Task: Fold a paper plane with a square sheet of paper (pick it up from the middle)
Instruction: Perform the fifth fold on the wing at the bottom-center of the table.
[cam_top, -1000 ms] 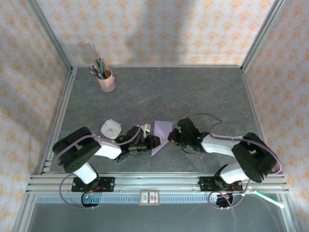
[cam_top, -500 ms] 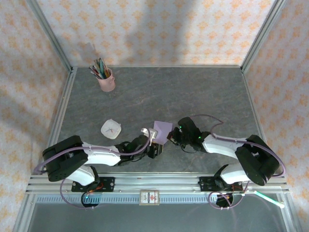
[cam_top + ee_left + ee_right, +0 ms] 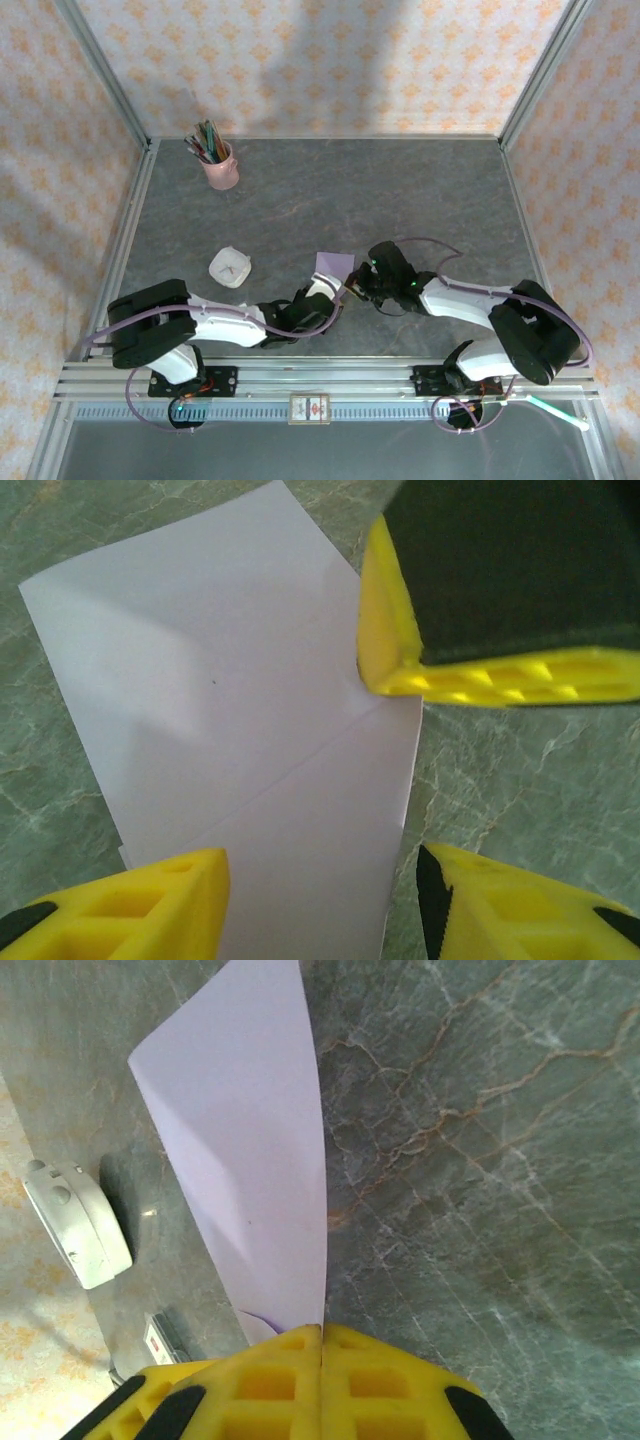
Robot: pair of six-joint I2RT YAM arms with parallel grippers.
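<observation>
Light: bright, diffuse, even. Shadows: soft broad patches on back wall (image 3: 300, 80); cup (image 3: 221, 168) casts faint one up-left. Top view sharp. Wrist views: left tool fingers (image 3: 130, 905) blurred, v. close; paper (image 3: 220, 710) w/ soft shading.

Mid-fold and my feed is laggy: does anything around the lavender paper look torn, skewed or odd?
Nothing torn or spilled. The square sheet of paper carries one slanted crease; the right gripper is shut on its edge, the left gripper open over it. That fits a fold underway.
</observation>
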